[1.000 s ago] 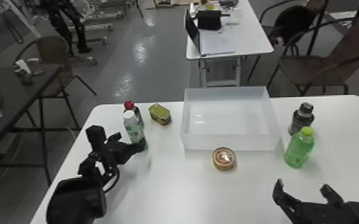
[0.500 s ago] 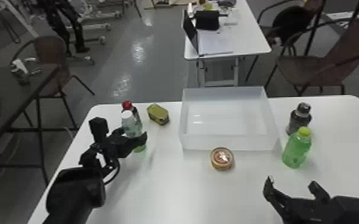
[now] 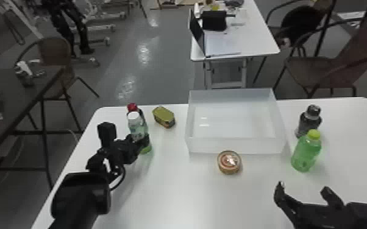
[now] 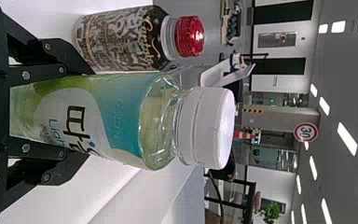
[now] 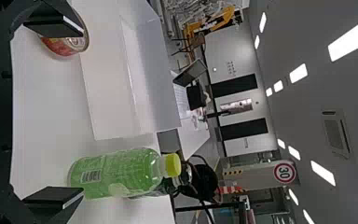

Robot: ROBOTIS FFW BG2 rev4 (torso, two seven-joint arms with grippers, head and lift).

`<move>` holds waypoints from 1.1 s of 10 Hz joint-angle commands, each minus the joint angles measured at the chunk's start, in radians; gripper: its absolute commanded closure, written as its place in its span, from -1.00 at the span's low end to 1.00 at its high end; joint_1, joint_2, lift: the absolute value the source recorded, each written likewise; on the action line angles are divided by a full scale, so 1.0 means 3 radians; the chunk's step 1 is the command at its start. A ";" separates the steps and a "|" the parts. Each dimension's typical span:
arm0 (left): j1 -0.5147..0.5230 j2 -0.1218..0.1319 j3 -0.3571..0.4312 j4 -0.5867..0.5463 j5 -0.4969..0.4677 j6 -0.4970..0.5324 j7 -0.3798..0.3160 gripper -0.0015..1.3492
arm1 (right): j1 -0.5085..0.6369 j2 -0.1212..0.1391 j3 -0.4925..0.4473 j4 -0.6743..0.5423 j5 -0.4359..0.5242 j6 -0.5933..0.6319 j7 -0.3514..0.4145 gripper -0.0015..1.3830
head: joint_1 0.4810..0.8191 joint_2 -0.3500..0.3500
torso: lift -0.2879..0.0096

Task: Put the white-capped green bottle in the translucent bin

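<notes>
Head view: the white-capped green bottle [image 3: 137,126] stands on the worktop [image 3: 189,198], left of the translucent bin [image 3: 236,145] and well apart from it. The left end effector [image 3: 139,141] pinches it round the middle, the green foot showing below. A red-capped bottle [image 3: 132,107] is close behind it, and an oblong tin [image 3: 164,117] lies between it and the bin. The right end effector [image 3: 303,187] waits on the near right side of the bin, its fingers spread with nothing between them.

Left wrist view: here the hold can be read from both sides, where the head view gives the spacing to the bin. The fingers [image 4: 58,172] press the labelled body from opposite sides, well under the white cap [image 4: 209,126]. That seems the right place: the sleeve looks smooth and could slip, and the thin clear plastic would probably give a little under a hard squeeze. Liquid shows up near the shoulder, so I'd expect some heft and a slosh if it is swung; a firm, even grip and a slow lift should do.

Right wrist view: from this side the depth inside the bin is plainer, and a yellow-capped bottle [image 5: 116,172] stands just beside it.
</notes>
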 commanded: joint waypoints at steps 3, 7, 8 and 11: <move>0.0183 -0.0086 -0.0014 -0.0504 -0.0153 0.0031 0.0082 0.22 | 0.0075 0.0000 -0.0048 -0.0071 0.0001 0.0000 0.0001 -0.85 | 0.27 0.51 | 0.57; 0.0884 -0.0434 -0.0275 -0.2764 -0.0368 0.0880 0.0429 0.22 | 0.0116 -0.0010 -0.0053 -0.0081 -0.0005 0.0000 0.0001 -0.85 | 0.27 0.41 | 0.57; 0.0771 -0.0449 -0.0531 -0.2769 -0.0327 0.0926 0.0358 0.22 | 0.0106 -0.0046 -0.0048 -0.0086 -0.0015 0.0000 0.0001 -0.85 | 0.27 0.29 | 0.57; 0.0321 -0.0623 -0.1200 -0.2406 -0.0562 0.0926 0.0000 0.22 | 0.0019 -0.0107 -0.0043 -0.0040 -0.0030 0.0010 0.0001 -0.85 | 0.27 -0.15 | 0.57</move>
